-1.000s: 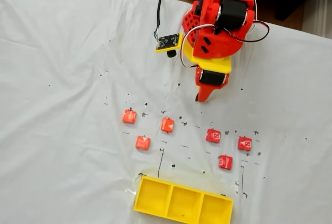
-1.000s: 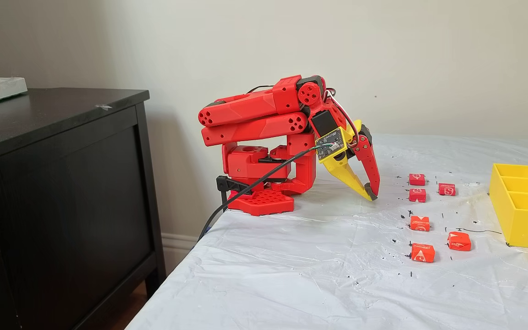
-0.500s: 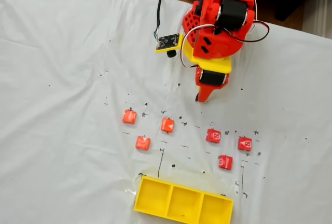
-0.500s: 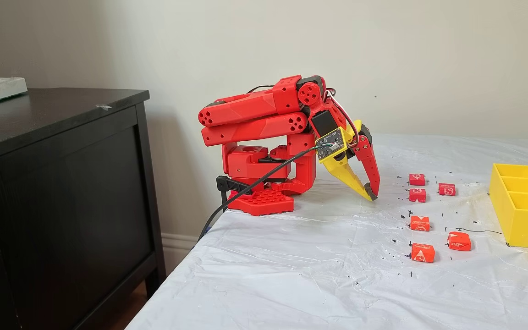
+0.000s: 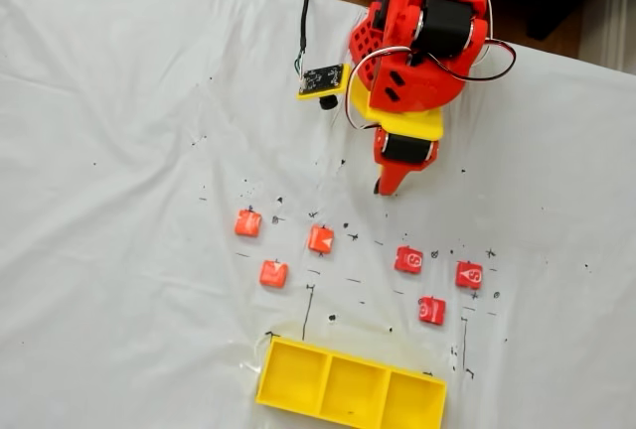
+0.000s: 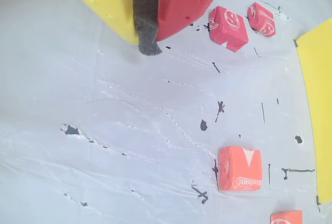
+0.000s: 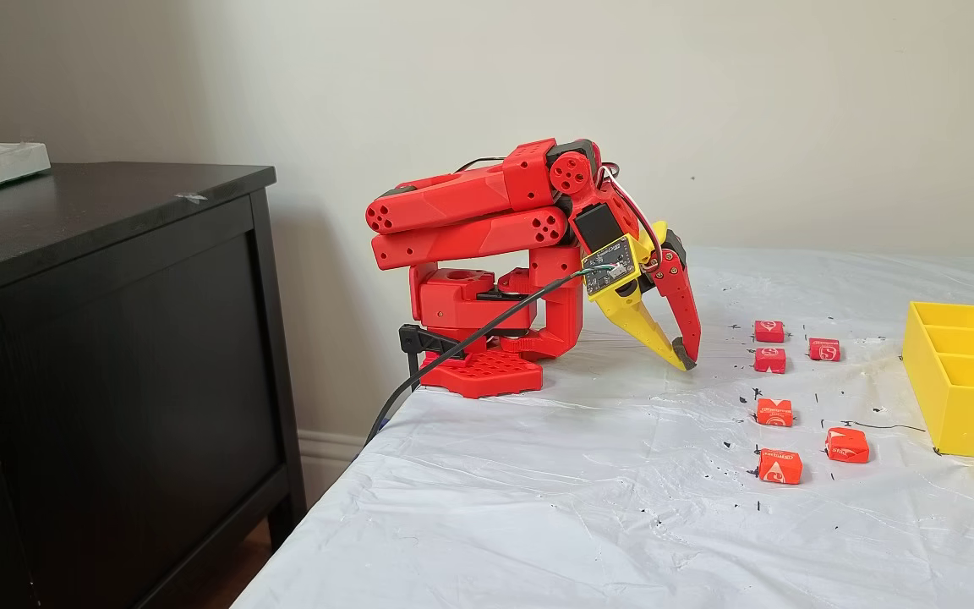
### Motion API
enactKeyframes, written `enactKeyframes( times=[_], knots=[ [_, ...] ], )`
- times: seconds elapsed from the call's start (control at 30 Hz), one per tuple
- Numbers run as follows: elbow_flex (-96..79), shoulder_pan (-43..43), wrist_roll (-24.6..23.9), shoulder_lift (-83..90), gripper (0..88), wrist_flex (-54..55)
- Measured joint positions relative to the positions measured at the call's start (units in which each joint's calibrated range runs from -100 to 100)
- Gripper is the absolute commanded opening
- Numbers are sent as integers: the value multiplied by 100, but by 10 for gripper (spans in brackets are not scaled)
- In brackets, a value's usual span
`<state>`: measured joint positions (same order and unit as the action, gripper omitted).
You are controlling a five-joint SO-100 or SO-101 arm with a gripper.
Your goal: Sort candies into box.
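Several candies lie on the white sheet in two groups. In a fixed view the orange-red ones sit at left: one candy, a second, a third. Deeper red candies with white markings sit at right. The yellow box with three compartments stands below them with nothing in it. My gripper rests tip-down on the sheet above the candies, shut with nothing held. In the wrist view the gripper shows its yellow and red fingers closed on the grey pad, with an orange-red candy below.
A dark wooden cabinet stands left of the table in a fixed view. The arm's red base sits at the table's back edge, with a black cable running off it. Black pen marks dot the sheet.
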<state>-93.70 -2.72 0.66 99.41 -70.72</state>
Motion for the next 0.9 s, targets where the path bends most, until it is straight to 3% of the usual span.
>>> enactKeyframes(
  times=[0.53,0.9],
  knots=[
    [0,219,-15,0,19,-47],
    [0,-130,107,0,1,-47]
  ],
)
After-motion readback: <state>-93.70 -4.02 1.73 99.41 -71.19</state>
